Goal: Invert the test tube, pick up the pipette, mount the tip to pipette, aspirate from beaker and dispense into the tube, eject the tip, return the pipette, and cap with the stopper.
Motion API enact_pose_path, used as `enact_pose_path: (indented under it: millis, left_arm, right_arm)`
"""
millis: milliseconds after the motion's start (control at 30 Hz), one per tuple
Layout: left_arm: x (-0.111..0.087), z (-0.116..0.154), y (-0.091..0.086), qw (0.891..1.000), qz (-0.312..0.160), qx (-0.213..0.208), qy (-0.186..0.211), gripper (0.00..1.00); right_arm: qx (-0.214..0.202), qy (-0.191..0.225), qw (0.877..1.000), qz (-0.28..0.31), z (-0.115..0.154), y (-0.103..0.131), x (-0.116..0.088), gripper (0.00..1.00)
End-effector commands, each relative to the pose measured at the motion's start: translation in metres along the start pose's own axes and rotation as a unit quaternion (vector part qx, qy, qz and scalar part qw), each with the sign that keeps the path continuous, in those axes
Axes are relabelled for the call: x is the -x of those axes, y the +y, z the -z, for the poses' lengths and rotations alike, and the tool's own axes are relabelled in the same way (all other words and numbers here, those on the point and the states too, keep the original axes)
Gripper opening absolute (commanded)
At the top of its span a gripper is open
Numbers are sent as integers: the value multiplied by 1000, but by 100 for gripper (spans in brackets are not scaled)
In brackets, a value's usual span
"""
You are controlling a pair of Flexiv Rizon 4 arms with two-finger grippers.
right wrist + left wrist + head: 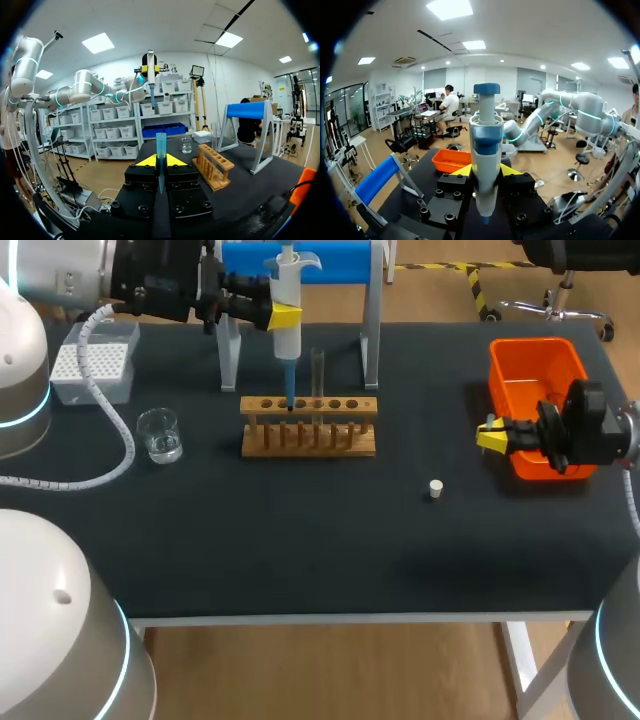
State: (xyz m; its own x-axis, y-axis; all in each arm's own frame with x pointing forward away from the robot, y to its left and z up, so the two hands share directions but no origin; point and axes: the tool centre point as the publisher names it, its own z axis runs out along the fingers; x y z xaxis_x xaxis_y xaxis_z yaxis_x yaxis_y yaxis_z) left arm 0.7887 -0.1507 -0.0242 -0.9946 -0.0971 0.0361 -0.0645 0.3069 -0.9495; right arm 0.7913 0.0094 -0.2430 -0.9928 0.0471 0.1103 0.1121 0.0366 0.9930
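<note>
grips the pipette in the left gripper and pinches the blue pipette tip in the right gripper, risking a crooked mount or a drop through misalignment.

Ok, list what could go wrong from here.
The pipette in the left fingers hangs over the wooden rack beside the upright test tube; swinging it sideways could clip the tube. The blue tip is only pinched between the right fingers, so an off-axis mount might tilt or drop it.
</note>
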Motion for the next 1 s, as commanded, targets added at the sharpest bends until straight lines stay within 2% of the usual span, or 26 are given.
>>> enact_pose_path:
  millis: [33, 433, 1000]
  left_arm:
    - [0, 2, 0, 1000, 0, 1, 1, 0]
    - [0, 2, 0, 1000, 0, 1, 1, 0]
    - [0, 2, 0, 1000, 0, 1, 1, 0]
  right_arm:
    - [-14, 2, 1000, 2, -16, 0, -2, 0]
    - [-15, 4, 1000, 0, -74, -3, -14, 0]
    - [6, 50, 999, 0, -167, -1, -36, 0]
